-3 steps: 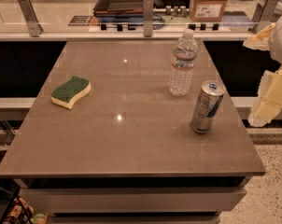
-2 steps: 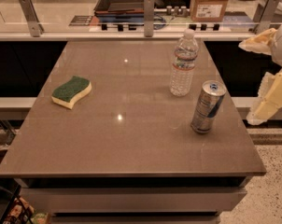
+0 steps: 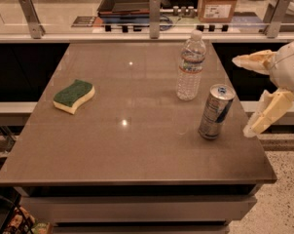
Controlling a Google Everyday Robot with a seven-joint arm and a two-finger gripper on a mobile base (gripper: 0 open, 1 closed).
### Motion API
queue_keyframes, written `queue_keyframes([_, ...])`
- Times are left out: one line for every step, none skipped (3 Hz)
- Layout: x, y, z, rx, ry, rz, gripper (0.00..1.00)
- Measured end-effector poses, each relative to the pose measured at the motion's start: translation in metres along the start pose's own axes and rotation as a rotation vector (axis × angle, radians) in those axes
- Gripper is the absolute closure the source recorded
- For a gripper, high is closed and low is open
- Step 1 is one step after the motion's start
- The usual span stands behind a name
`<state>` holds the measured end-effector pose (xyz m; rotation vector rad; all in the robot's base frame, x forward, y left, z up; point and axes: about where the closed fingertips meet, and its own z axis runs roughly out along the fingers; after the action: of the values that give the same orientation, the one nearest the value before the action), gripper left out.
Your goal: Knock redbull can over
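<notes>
The redbull can [image 3: 215, 111] stands upright near the right edge of the brown table [image 3: 137, 145]; it is silver and blue with a silver top. My gripper [image 3: 242, 94] hangs just off the table's right edge, to the right of the can and apart from it. Its two cream fingers are spread wide, one finger [image 3: 253, 61] pointing left above, the other [image 3: 266, 114] angled down. It holds nothing.
A clear plastic water bottle [image 3: 190, 66] with a white cap stands just behind and left of the can. A green and yellow sponge [image 3: 74, 95] lies at the left. A glass rail with metal posts [image 3: 155, 16] runs along the table's far edge.
The gripper has moved a little to the left, toward the can. The can, bottle and sponge have not moved.
</notes>
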<state>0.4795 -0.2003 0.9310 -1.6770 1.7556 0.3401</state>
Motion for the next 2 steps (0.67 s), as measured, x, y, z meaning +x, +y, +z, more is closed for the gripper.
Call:
queue_keyframes([0.007, 0.005, 0.016, -0.01, -0.103, -0.006, 0.0])
queue_keyframes([0.02, 0.006, 0.023, -0.02, -0.192, 0.009, 0.0])
